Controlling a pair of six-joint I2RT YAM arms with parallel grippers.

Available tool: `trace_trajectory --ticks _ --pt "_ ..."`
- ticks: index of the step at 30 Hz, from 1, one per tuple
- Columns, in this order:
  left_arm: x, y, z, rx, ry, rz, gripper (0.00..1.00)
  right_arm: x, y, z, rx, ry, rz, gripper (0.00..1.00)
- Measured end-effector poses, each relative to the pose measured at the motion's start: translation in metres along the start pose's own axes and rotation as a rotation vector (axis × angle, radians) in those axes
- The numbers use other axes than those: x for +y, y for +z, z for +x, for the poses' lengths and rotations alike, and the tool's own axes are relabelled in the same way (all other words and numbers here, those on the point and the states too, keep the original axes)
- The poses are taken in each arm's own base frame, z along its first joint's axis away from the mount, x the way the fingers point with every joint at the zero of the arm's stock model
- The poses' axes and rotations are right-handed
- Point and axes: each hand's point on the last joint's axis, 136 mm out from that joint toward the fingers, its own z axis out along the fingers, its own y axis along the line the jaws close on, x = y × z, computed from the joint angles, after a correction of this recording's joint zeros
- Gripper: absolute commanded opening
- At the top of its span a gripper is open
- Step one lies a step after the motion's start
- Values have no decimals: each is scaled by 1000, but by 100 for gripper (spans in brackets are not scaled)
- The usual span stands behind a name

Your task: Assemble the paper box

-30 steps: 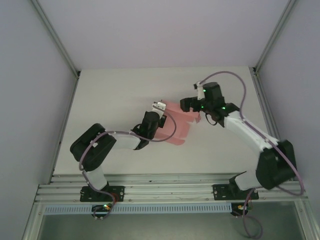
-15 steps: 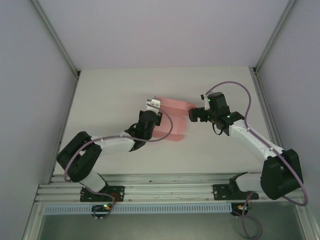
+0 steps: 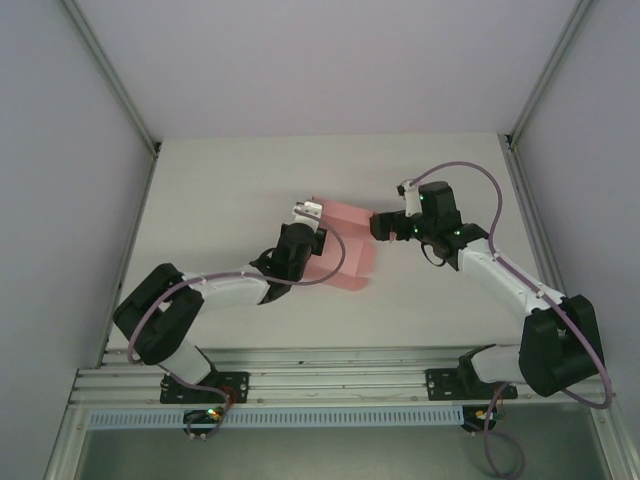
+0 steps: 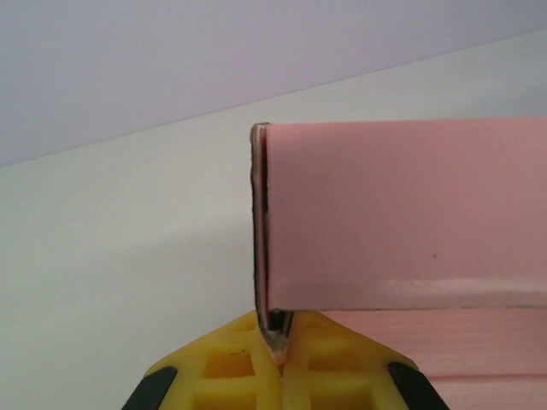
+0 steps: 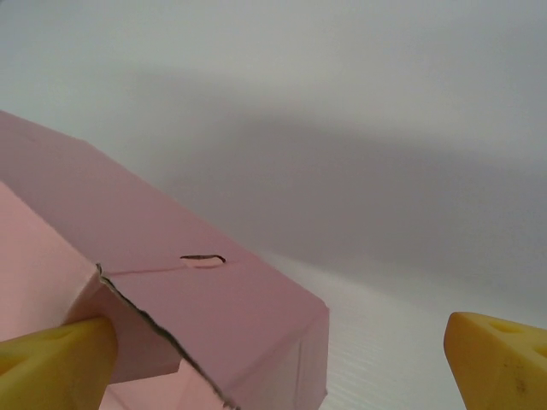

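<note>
The left gripper [image 4: 278, 342] was pinched tight on the doubled edge of the paper box [image 4: 410, 213], which rose straight ahead of its fingers over the table [image 4: 102, 256]. The right gripper [image 5: 273, 367] was spread wide, one finger [image 5: 51, 359] just beside the box's end flap [image 5: 231, 342], the other well apart. For a clean fold, I think the left should hold firm while the right pushes the flap slowly along its crease.

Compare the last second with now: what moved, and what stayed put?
The left arm's elbow swung out left and lower. The left gripper shifted slightly left; it is shut on an edge of the paper box, whose upper panel now reaches further left. The right gripper drew back toward the bases, then edged left at the box's right end, jaws open. The table is unchanged.
</note>
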Motion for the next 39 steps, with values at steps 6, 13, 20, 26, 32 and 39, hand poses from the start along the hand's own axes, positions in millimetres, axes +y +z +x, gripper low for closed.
trace_trajectory --ticks 6,13,20,26,32,39 --pt "3 2 5 22 -75 4 0 12 7 0 -68 52 -112 100" --pt "-3 -6 -1 26 -128 31 0 2 -23 -13 -176 36 -14 100" --pt "0 -13 -14 36 -153 12 0 -24 -45 -3 -201 28 153 100" --pt "5 -21 -20 40 -168 2 0 -41 -33 24 -114 38 223 100" --pt "6 -23 -17 58 -158 0 0 -60 -15 40 -46 53 290 100" --pt "6 -23 -14 73 -150 3 0 -53 1 34 -66 53 221 100"
